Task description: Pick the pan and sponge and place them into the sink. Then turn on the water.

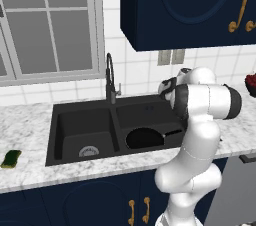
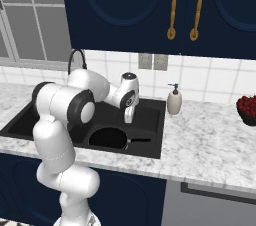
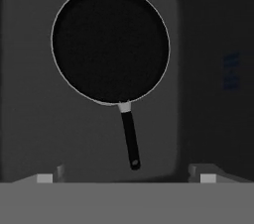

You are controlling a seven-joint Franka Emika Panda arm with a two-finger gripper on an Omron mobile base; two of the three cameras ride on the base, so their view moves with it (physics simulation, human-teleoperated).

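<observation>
Right, I see the marble worktop [image 1: 30, 120] carrying the black double sink [image 1: 75, 127]; the pan [image 1: 145, 138] lies flat in its right basin, handle pointing right. My claw [image 3: 127, 178] hangs above it, spread wide and empty. The sponge [image 1: 10, 158] sits left of the sink.

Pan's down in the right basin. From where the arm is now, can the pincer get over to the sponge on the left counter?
Probably yes. The sponge lies alone on the marble counter left of the sink, nothing on it or beside it. The open pincer hangs above the pan; it must cross both basins, a long stretch.
</observation>
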